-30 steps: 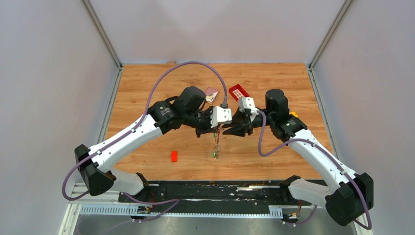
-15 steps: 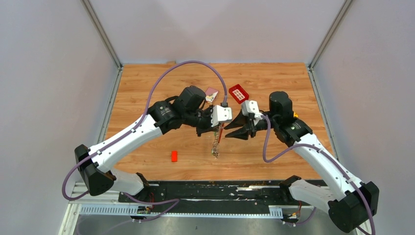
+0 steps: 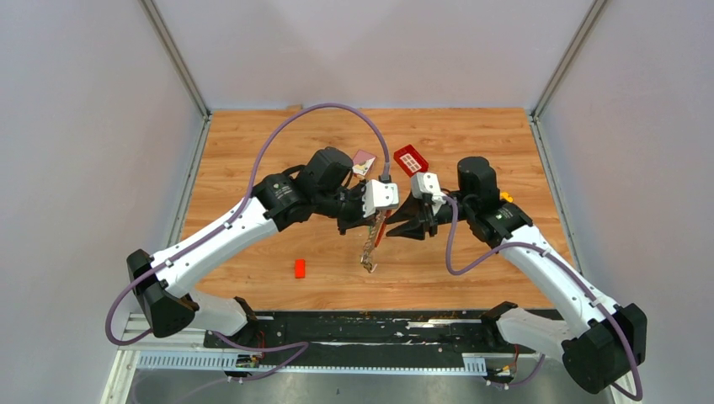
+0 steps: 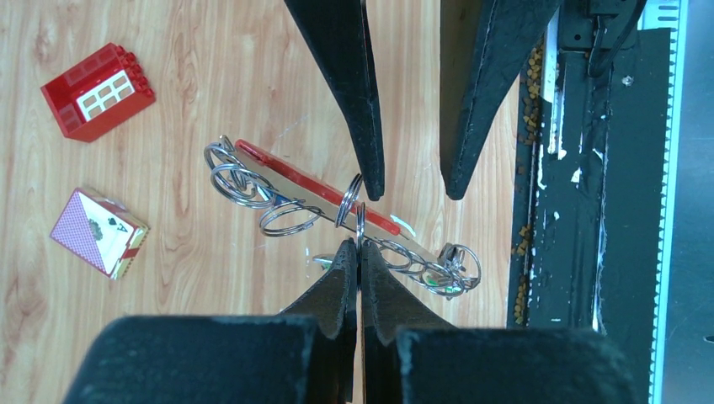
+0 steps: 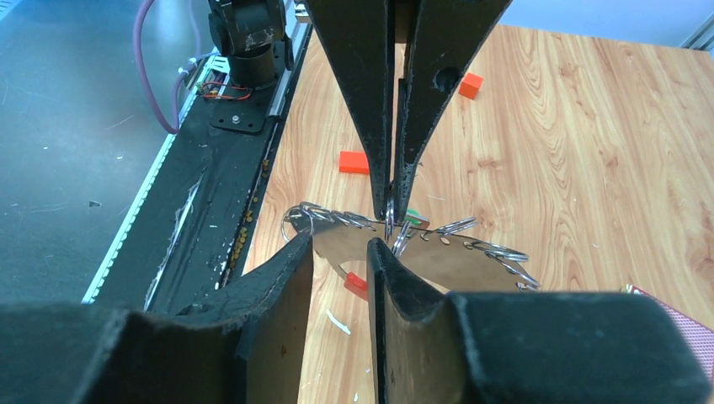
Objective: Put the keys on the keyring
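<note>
The left arm reaches from its base up and across to the middle of the counter, forearm rising toward the centre and wrist bent so the left hand points toward the other arm; its two fingers are pressed together, pinching one wire ring of the keyring; the right arm mirrors it from the other side, elbow high, its right hand facing the left one tip to tip, fingers spread with a clear gap, holding nothing; one of its fingertips sits just beside a ring next to the pinched one; the keyring hangs off the counter from the left hand, a flat strip, red on one face and grey metal on the other, strung with many rings, and in the overhead view its free end drops toward the near edge; a speck of green key head shows among the rings at that low end, too small to tell more; on the counter lie a small red block, a red brick with a window, a playing card box and an orange cube; half a second ago the right hand stood further off to the right, and it has since closed back in on the left hand, near where it was a second ago; the left arm has held its place, and the hanging strip has barely swung
</note>
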Controlling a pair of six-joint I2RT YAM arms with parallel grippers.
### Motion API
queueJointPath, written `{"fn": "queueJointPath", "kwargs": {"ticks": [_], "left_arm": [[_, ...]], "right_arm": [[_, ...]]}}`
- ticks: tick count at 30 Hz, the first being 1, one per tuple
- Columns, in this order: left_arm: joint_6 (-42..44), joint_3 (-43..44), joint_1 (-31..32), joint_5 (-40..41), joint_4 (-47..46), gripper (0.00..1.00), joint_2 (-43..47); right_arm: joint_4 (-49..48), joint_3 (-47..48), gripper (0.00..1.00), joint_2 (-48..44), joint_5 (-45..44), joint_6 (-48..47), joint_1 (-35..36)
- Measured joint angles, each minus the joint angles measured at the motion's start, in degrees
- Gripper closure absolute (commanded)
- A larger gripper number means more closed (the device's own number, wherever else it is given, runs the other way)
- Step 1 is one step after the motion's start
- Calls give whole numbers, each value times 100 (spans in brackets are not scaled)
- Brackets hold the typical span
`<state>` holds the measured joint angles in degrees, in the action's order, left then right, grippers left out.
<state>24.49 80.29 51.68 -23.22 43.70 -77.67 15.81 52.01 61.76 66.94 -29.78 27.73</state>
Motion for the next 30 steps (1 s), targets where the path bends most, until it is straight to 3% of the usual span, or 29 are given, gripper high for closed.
{"fn": "queueJointPath", "kwargs": {"ticks": [30], "left_arm": [[-79,-2,0,-221,-31,100,0]], "right_arm": [[-328,0,73,81,-289,337,186]]}}
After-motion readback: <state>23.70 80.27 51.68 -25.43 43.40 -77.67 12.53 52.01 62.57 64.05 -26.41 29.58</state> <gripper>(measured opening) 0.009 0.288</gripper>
